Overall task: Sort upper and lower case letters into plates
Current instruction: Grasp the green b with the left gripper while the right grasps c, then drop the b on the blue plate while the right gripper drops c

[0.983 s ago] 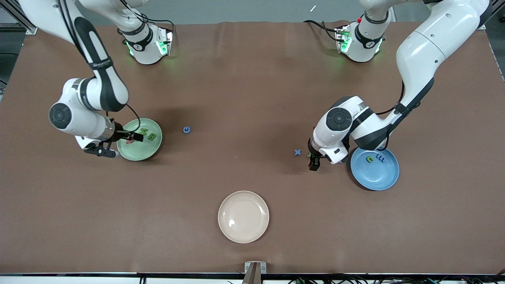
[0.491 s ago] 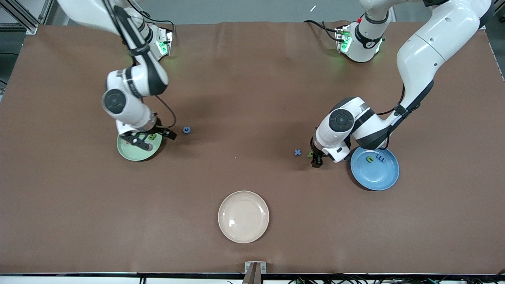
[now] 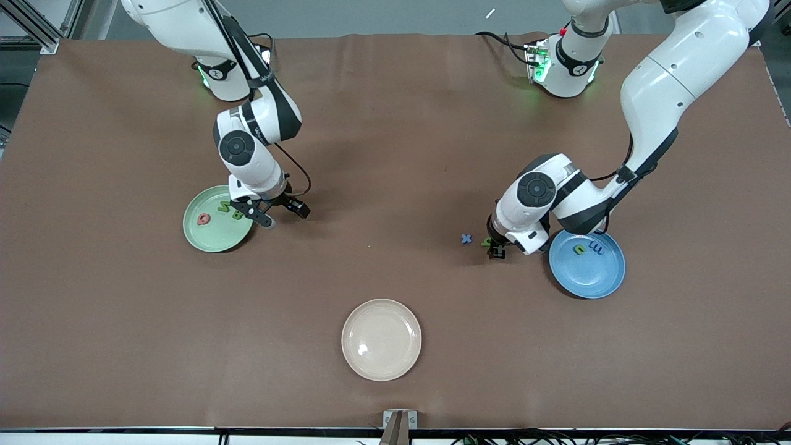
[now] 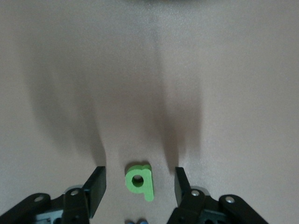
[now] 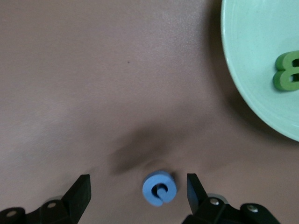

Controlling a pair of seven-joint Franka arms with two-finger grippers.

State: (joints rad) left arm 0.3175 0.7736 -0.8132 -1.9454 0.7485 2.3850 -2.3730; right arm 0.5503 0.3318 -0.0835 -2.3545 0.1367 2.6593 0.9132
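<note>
Brown tabletop (image 3: 395,154): both arms are at pick-up. Left gripper (image 4: 140,184), fingers apart, straddles green letter (image 4: 139,180) beside blue plate (image 3: 602,278). Right gripper (image 5: 135,189), fingers apart, straddles blue letter (image 5: 159,187) beside mint plate (image 3: 207,238). Next: close and lift.

Taking the cream plate (image 3: 381,339) as the landmark: both sorting plates lie farther from the front camera, the mint plate (image 3: 213,236) toward the right arm's end (three letters in it), the blue plate (image 3: 587,272) toward the left arm's end, two letters inside.
</note>
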